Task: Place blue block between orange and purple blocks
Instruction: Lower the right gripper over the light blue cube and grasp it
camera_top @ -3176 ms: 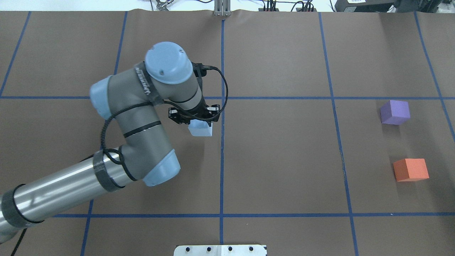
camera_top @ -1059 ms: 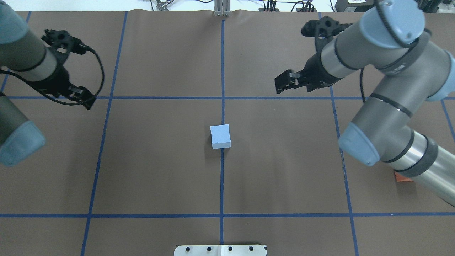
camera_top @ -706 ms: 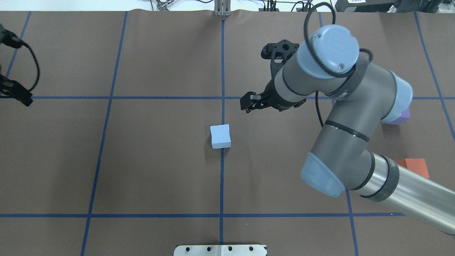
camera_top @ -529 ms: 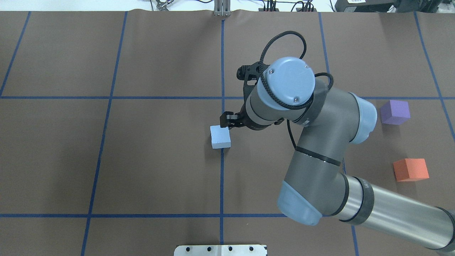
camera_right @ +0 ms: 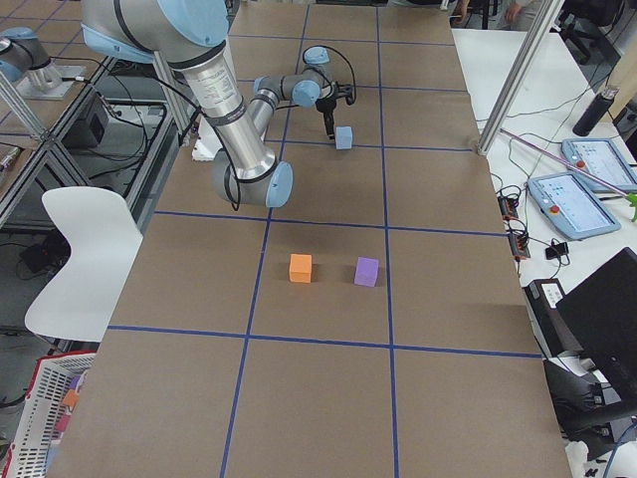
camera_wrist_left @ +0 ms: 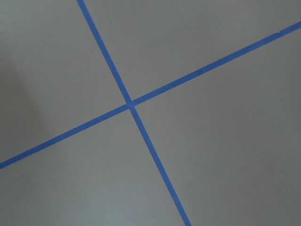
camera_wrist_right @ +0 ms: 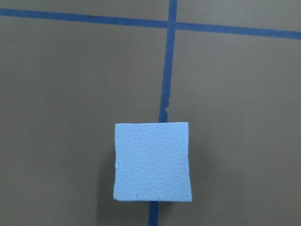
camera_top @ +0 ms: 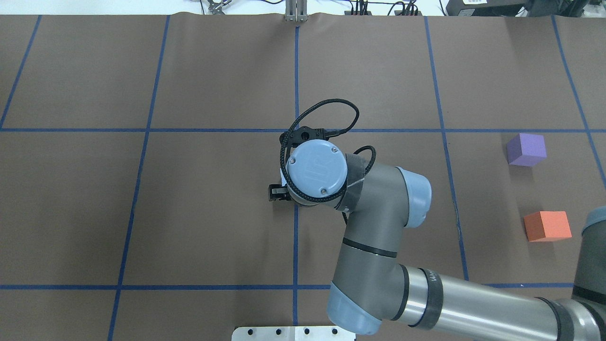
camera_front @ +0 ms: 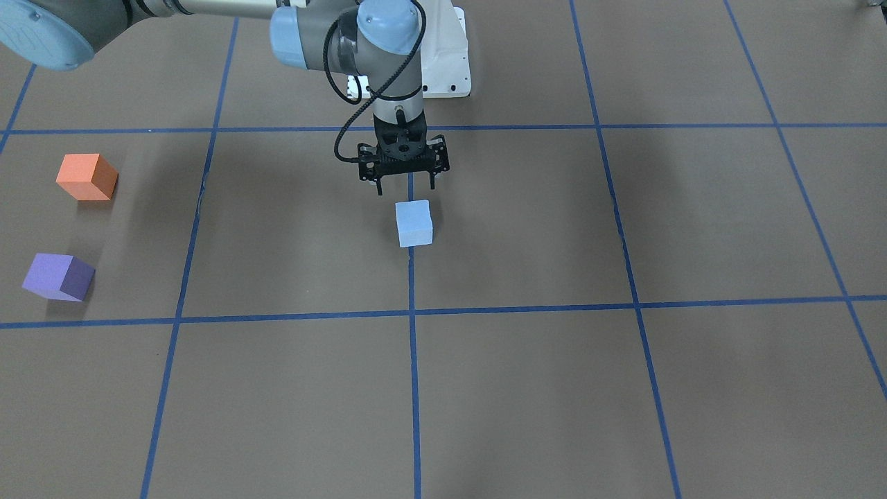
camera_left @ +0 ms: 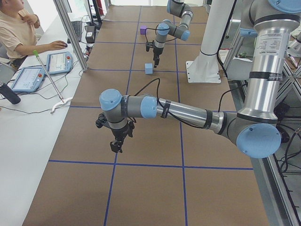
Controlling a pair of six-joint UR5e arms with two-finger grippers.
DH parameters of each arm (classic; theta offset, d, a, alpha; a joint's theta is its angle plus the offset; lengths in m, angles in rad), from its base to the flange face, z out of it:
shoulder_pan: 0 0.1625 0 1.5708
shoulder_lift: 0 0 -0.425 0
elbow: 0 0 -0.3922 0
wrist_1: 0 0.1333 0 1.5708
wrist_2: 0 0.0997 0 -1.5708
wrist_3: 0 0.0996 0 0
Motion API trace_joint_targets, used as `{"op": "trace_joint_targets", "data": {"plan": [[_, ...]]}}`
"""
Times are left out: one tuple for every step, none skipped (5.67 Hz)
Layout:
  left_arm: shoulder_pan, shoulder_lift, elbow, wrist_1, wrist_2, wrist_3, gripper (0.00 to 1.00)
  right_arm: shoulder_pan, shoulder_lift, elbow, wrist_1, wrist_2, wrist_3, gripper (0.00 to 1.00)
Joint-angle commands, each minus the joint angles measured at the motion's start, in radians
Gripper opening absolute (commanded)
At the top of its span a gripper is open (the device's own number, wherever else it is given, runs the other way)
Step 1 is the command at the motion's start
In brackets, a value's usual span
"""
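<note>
The light blue block [camera_front: 414, 223] lies on the centre tape line of the brown table; it also shows in the right wrist view [camera_wrist_right: 153, 161]. My right gripper [camera_front: 406, 184] hangs just above it, open and empty, fingers pointing down. In the overhead view the right arm's wrist [camera_top: 312, 173] hides the block. The orange block [camera_top: 547, 226] and the purple block [camera_top: 526, 149] stand apart at the table's right, a gap between them. My left gripper [camera_left: 117, 143] shows only in the exterior left view, low over bare table; it is open.
Blue tape lines [camera_top: 296, 94] divide the table into squares. A metal plate [camera_top: 293, 333] sits at the near edge. The robot's white base [camera_front: 447, 62] is behind the right arm. An operator [camera_left: 16, 33] sits at a side desk.
The left gripper let go of the blue block at the table's centre and withdrew to the left, out of the overhead view. The right arm swung in from the right to over the block.
</note>
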Motion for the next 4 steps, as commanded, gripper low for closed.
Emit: {"op": "trace_joint_targets", "data": {"plan": [[-0.002,0.007,-0.002,-0.002,-0.003,0.003,1.00,0.020,0.048,-0.085,0.037,-0.005,-0.048,0.99],[-0.002,0.007,-0.002,-0.004,-0.008,0.003,1.00,0.045,0.045,-0.087,0.034,0.002,-0.094,0.99],[0.001,0.007,-0.002,-0.006,-0.009,0.000,1.00,0.058,0.037,-0.087,0.032,0.010,-0.124,0.99],[0.001,0.005,-0.002,-0.007,-0.008,-0.001,1.00,0.059,0.038,-0.087,0.035,0.010,-0.123,0.99]]}}
